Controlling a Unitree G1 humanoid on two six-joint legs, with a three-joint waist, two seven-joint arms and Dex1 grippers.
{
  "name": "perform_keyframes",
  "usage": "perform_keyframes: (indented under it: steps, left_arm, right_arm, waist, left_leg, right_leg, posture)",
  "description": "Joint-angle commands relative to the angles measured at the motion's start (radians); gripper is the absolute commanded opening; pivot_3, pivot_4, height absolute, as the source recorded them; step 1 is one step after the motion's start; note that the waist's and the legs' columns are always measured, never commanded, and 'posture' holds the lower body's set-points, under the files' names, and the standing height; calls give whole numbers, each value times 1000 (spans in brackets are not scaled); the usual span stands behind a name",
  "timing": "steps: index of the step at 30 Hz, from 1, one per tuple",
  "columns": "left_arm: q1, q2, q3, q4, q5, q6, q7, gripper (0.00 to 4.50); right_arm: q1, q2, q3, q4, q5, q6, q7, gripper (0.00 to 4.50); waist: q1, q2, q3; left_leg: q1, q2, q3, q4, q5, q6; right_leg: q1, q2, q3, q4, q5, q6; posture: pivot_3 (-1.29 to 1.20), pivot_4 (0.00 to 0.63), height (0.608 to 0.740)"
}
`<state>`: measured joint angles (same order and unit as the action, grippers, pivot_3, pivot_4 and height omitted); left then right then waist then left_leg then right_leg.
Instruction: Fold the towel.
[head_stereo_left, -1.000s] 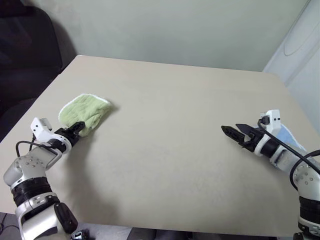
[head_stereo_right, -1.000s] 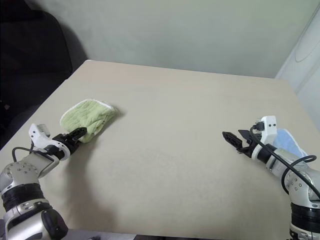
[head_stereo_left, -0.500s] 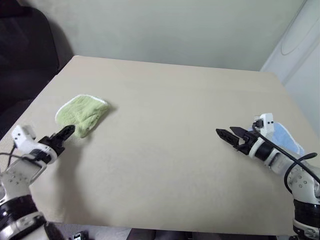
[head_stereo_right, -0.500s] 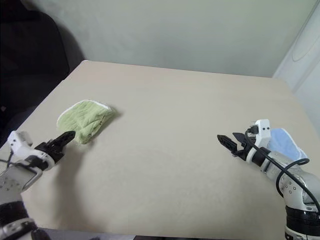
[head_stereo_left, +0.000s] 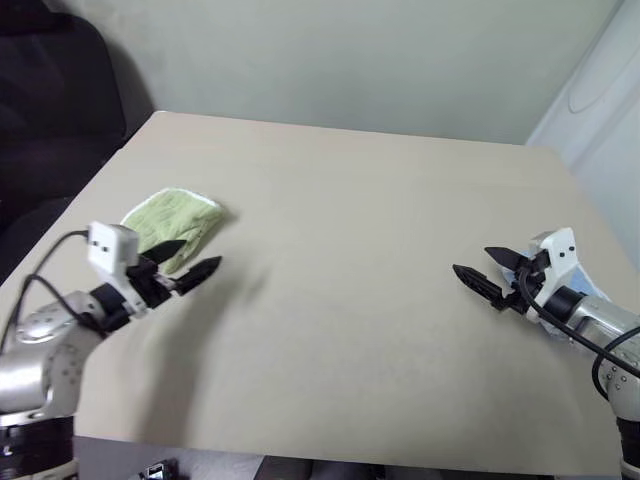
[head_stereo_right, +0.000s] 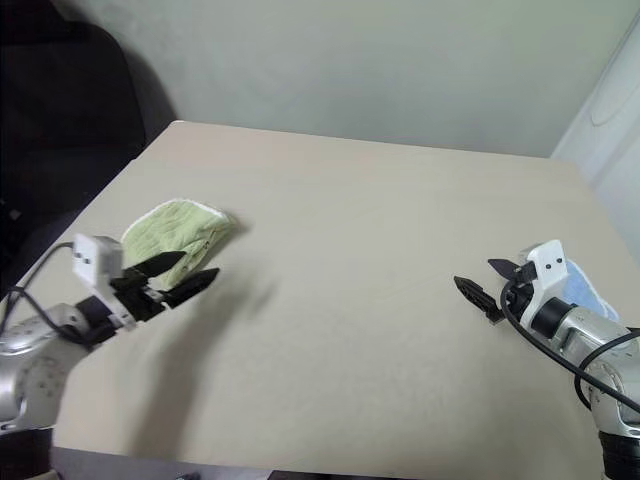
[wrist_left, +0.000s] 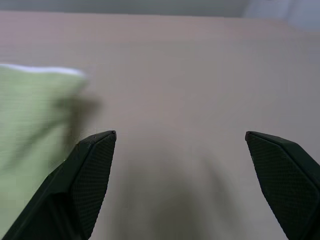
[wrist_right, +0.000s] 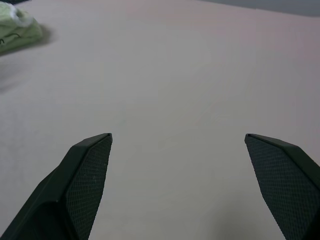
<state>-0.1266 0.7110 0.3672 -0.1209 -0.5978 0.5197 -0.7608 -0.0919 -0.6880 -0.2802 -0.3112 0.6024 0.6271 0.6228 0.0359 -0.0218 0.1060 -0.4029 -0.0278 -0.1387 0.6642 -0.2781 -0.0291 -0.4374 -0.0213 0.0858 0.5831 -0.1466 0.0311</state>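
Beige tabletop (head_stereo_left: 350, 250) takes most of the head views; far edge runs across the upper part against a pale wall (head_stereo_left: 350, 60), left edge slants down toward lower left, near edge crosses the bottom. Big bare stretch through the centre and upper right, nothing on it. A dark chair (head_stereo_left: 50, 90) sits off the upper left corner, cut by the frame. White panel (head_stereo_left: 600, 110) at upper right, cut off.

Towel (head_stereo_left: 172, 225), light green with white edging, lies bunched in a compact heap at centre left, near the left edge but fully on the tabletop. Its near side is partly covered by the left claw, so the fold layers are hard to read; in the left wrist view it is a green blur at the side.

Left claw (head_stereo_left: 192, 259) at lower left, fingers spread apart, empty, tips just in front of the towel and over bare surface; can't tell height above the surface. Right claw (head_stereo_left: 487, 272) at centre right, fingers apart, holding nothing, well apart from the towel, open tabletop ahead of it.

Light blue cloth (head_stereo_right: 587, 291) by the right edge, mostly hidden behind the right wrist; shape unclear.
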Motion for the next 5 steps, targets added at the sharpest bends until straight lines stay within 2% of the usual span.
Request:
perform_keyframes:
  steps: [1, 5]
  left_arm:
    - [-18, -22, -72, -52, 66, -75, 7, 4490]
    - [-5, -58, -111, -56, 77, -85, 6, 4490]
  right_arm:
    - [-19, -9, 5, -22, -9, -29, 24, 4500]
    - [-7, 4, 12, -34, -15, -33, 19, 4500]
  waist:
    - [-5, 0, 0]
    - [-8, 0, 0]
  left_leg:
    - [1, 1, 0, 0, 1, 1]
    - [3, 4, 2, 0, 1, 1]
  right_leg:
    - [0, 1, 0, 0, 0, 0]
    - [1, 2, -1, 1, 0, 0]
  posture:
    - [0, 150, 740]
    - [0, 150, 740]
